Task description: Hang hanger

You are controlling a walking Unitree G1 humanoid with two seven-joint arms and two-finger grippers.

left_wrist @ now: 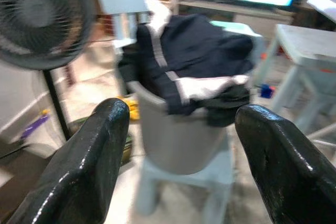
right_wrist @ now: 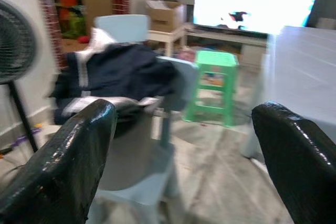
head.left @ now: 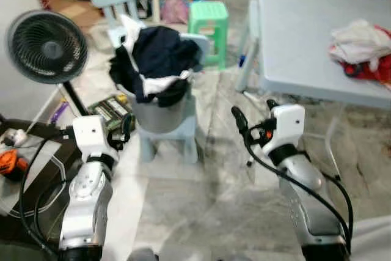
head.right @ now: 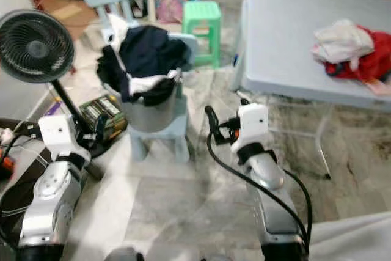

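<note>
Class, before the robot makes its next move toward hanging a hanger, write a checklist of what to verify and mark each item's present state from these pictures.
1. Left tool open and empty: ok.
2. Right tool open and empty: ok.
3. Hanger located: not ok; none can be made out.
4. Grey bin of dark clothes ahead, on a pale blue stool: ok.
5. Floor path to bin: ok; the black fan stands to the left.
6. Table with a white and red clothes pile to the right: ok.

Open floor (head.left: 208, 194) ahead, clothes-heaped bucket (head.left: 160, 111) on stool, fan (head.left: 46, 46) left, table (head.left: 305, 35) right
</note>
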